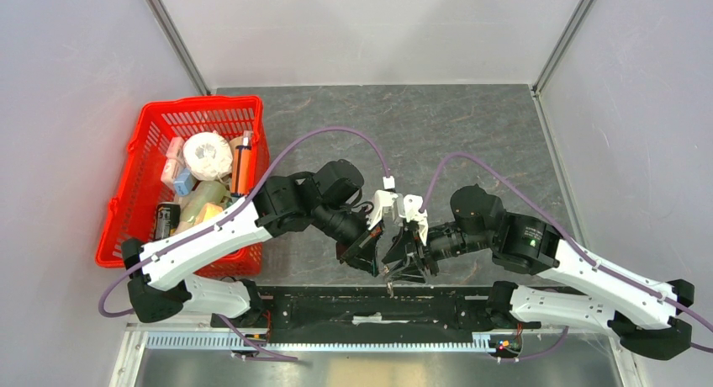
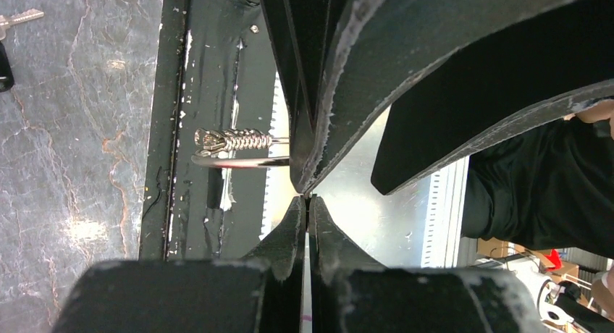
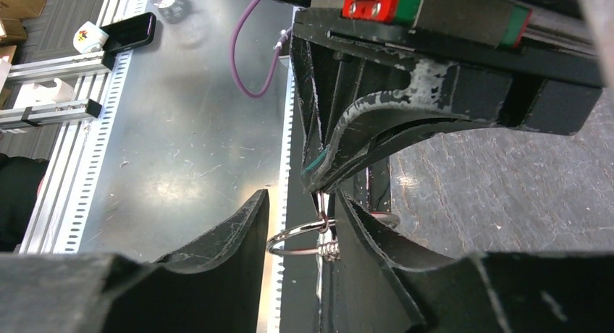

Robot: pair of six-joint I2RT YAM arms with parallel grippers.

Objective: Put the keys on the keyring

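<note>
At far left, a red plastic mesh basket [image 1: 145, 143] of assorted items is sitting on the grey marbled tabletop [image 1: 471, 135]. Your two arms are meeting nose to nose above the black base plate [image 1: 336, 307] at the near edge. In the left wrist view, one small silvery-grey metal key [image 2: 23, 16] is lying loose on the table, well apart from the work. Your left gripper [image 2: 308, 203] is pressing its fingers tightly together. In the right wrist view, a thin silvery sliver is running from their tips down to the thin round silvery wire keyring [image 2: 239, 160], though it is not clear whether that sliver is a key or part of the ring. A short silvery coiled piece [image 2: 233, 139] is sitting just beside the ring's wire. The ring itself is hanging in the air over the base plate, between the two sets of fingers. Further right, your right gripper [image 3: 300, 213] is standing with its fingers narrowly apart, and the ring is lying in the gap between them. They are not actually clamping it yet.
</note>
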